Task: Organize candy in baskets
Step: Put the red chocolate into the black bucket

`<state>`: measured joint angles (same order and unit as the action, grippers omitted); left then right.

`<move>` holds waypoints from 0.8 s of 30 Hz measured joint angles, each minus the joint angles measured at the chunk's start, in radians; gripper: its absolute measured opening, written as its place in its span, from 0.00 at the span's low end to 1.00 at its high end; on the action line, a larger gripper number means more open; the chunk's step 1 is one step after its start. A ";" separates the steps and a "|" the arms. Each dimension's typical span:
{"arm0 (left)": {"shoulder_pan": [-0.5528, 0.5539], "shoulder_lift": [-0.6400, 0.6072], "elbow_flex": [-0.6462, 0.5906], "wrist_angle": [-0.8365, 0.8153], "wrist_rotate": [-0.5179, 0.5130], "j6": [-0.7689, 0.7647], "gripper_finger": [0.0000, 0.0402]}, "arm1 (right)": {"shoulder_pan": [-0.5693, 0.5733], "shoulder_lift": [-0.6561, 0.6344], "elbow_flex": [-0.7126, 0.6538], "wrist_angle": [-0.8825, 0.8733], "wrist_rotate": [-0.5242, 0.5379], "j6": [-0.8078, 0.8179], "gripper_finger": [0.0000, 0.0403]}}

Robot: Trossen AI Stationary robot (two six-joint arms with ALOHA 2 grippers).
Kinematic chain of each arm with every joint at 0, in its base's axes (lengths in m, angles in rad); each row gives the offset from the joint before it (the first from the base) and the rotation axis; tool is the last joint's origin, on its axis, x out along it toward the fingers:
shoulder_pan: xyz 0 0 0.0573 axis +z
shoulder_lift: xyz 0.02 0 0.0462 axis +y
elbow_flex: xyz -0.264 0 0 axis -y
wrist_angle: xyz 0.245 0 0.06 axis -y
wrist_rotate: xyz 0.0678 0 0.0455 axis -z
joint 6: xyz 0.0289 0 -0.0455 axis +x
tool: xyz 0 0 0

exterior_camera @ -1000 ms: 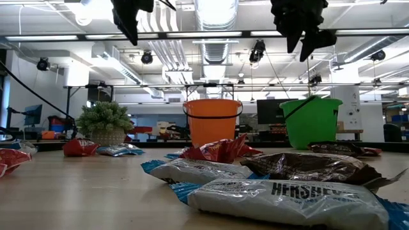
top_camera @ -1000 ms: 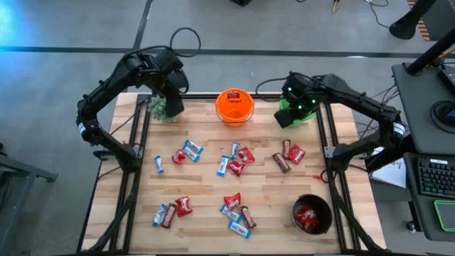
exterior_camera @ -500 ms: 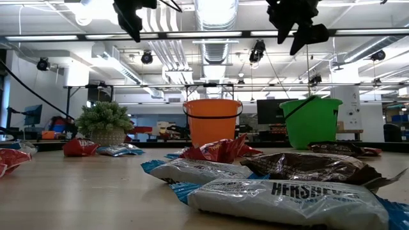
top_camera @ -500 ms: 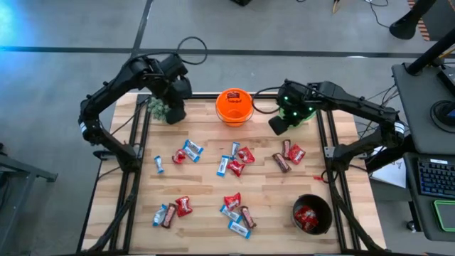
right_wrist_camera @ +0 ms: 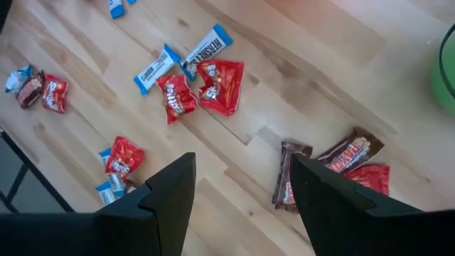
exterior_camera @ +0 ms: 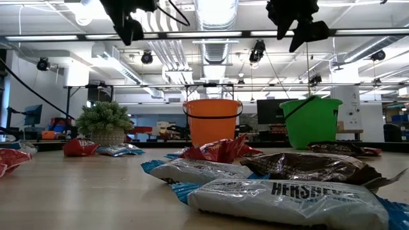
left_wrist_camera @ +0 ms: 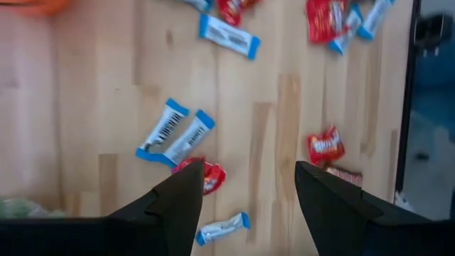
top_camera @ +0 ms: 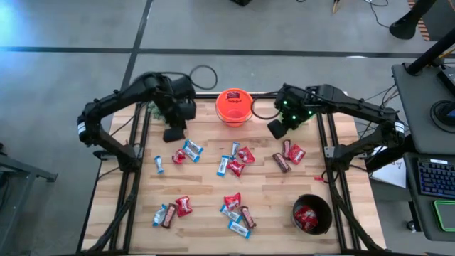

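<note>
1. Hovering above the wooden table (top_camera: 266, 188), the left gripper (top_camera: 174, 133) is seen near the far left corner, just beside the potted plant (exterior_camera: 104, 122); its fingers (left_wrist_camera: 170, 206) are spread apart and nothing is held between them.
2. The right gripper (top_camera: 276, 128) is held in the air between the orange basket (top_camera: 234, 107) and the green basket (exterior_camera: 311, 121), with its fingers (right_wrist_camera: 167, 195) likewise parted and empty.
3. The orange basket is placed at the middle of the far edge, and no packet is seen inside it from above.
4. The green basket is largely hidden under the right arm in the high view; in the low view it is shown upright, to the right of the orange one.
5. The black basket (top_camera: 312, 213) is set near the front right corner, and red packets are seen in it.
6. The candy (top_camera: 234, 162) is scattered loose over the table: red packets, blue-and-white bars and dark brown bars are spread in small clusters across the middle and the front.
7. A pair of brown bars (right_wrist_camera: 288, 181) with a red packet beside them is seen past the right fingers.
8. Two blue-and-white bars (left_wrist_camera: 174, 131) lying side by side, with a red packet (left_wrist_camera: 206, 174) just beside them, are seen past the left fingers.
</note>
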<state>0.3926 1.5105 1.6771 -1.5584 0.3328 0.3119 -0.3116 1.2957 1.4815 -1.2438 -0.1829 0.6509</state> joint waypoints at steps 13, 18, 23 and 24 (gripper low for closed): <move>-0.154 0.008 -0.216 0.326 0.000 0.063 0.51 | 0.026 0.000 0.000 0.000 -0.028 0.094 0.53; -0.181 0.008 -0.266 0.468 0.000 0.049 0.51 | 0.026 0.000 0.000 0.003 -0.028 0.101 0.53; -0.197 0.009 -0.320 0.613 0.000 0.046 0.51 | 0.026 0.000 0.000 0.012 -0.028 0.101 0.53; -0.198 0.016 -0.327 0.636 0.000 0.046 0.51 | 0.026 0.000 0.000 0.014 -0.028 0.101 0.53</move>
<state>0.1942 1.5261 1.3504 -0.9221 0.3328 0.3578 -0.2854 1.2959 1.4815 -1.2302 -0.2111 0.7521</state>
